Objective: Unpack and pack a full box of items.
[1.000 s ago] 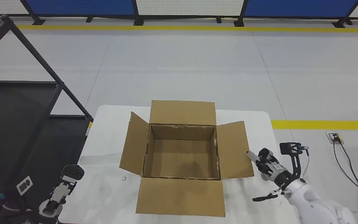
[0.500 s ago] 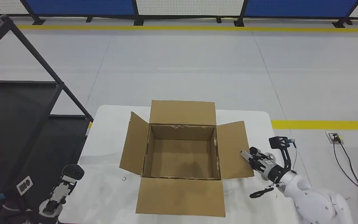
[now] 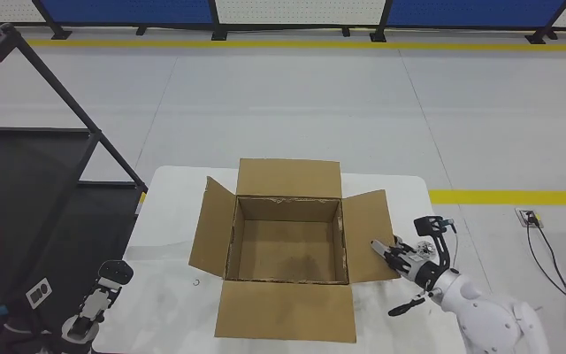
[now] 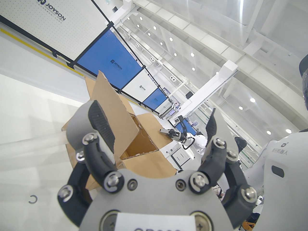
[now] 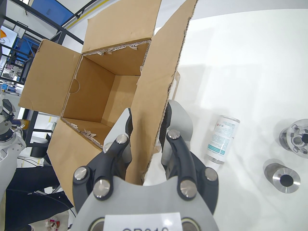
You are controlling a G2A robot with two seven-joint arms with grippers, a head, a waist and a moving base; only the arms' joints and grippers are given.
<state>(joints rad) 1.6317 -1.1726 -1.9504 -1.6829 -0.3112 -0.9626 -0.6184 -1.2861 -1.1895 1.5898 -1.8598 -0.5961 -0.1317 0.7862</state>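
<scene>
Cardboard flap between right hand's parted fingers

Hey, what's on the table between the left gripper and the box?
Just a small open ring, close to the box; the table from it to the left gripper is bare, as the top view shows.

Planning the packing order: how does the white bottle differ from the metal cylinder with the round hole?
The white bottle lies on its side; the metal cylinder stands on end. The bottle is long, slim and labelled; the cylinder is squat, bare metal with a dark centre hole. Both rest on the white table, outside the box.
</scene>
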